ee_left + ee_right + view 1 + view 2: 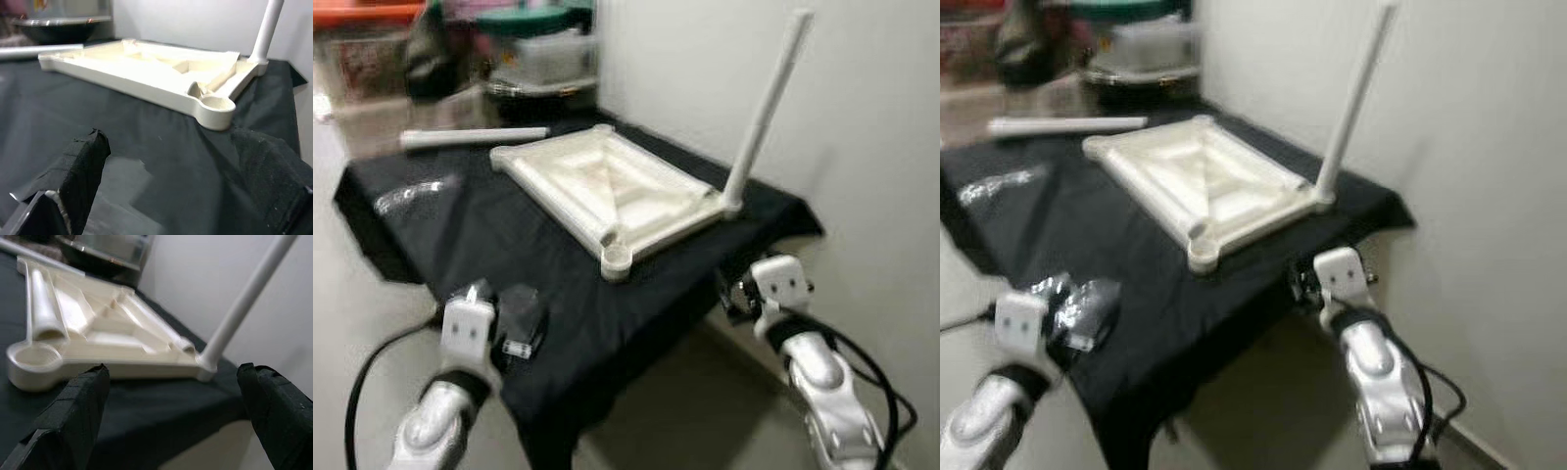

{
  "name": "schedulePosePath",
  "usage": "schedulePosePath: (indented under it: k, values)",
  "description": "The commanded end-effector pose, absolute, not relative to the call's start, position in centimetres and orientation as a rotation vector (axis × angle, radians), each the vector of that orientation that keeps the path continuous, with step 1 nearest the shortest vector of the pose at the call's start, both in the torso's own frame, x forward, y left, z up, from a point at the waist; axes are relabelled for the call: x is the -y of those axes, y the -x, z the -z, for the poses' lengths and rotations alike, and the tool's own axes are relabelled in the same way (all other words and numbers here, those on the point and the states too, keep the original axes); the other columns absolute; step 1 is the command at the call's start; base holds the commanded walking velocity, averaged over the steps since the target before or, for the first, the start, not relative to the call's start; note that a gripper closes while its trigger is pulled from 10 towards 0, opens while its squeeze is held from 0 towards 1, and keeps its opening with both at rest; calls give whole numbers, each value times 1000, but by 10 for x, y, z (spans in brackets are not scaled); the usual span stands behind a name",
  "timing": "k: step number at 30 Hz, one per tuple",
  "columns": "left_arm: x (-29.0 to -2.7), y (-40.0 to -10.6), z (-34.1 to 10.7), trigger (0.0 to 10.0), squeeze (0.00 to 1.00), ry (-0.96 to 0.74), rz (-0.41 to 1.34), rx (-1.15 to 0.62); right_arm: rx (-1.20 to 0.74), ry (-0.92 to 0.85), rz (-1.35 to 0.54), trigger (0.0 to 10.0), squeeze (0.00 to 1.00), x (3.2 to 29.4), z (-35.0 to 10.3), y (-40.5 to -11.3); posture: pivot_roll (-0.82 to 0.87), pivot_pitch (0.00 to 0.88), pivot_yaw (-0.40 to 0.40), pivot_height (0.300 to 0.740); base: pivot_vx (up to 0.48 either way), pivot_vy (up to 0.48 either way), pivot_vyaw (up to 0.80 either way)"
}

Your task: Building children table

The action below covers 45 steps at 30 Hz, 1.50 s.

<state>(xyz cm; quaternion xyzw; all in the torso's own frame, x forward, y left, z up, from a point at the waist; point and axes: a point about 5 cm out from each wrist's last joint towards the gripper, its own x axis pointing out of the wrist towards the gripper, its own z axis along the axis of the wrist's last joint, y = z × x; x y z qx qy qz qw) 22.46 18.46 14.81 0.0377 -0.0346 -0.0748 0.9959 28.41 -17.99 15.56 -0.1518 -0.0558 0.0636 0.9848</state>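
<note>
Tabletop upside down, one leg fitted, both grippers spread and holding nothing

Cloth (558, 284), black, drapes over a low surface that stands against a pale wall (862, 117). On it lies the white tabletop (607, 191), underside up, its ribs and corner sockets showing. One white leg (762, 113) stands in the far right corner socket, tilted slightly away toward the wall. The near corner socket (617, 257) is open and unfilled. A second loose leg (475, 136) lies flat on the cloth beyond the tabletop's far left edge, near some blurred storage boxes (372, 69).

The left arm reaches forward from the lower left, its left gripper (514, 328) hovering low over the near part of the cloth, well short of the tabletop; in its wrist view the two fingers (80, 171) stand wide apart with nothing between them. The right arm bends up at the cloth's near right edge, the right gripper (171, 396) aimed at the tabletop's side, between the open socket and the fitted leg, fingers (73, 411) likewise splayed wide and bare.
</note>
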Motion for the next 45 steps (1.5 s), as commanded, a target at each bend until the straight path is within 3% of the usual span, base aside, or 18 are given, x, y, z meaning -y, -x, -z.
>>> schedulePosePath:
  k: [1, 7, 37, 45]
  values:
    - [-192, -223, -146, 10000, 0, -111, 123, 43, 85, 274, -112, 10000, 0, 176, -150, -282, 19, 0, -103, 740, 0, 480, -800]
    - [-192, -228, -151, 10000, 0, -125, 125, 58, 127, 240, -109, 10000, 0, 165, -160, -293, 23, 0, -99, 740, 0, 480, -800]
    - [-186, -234, -151, 10000, 0, -133, 141, 58, 141, 189, -69, 10000, 0, 155, -170, -308, 37, 0, -87, 740, 0, 480, 0]
    - [-187, -234, -151, 10000, 0, -130, 137, 59, 141, 159, -79, 10000, 0, 152, -171, -311, 40, 0, -90, 740, 0, 480, -800]
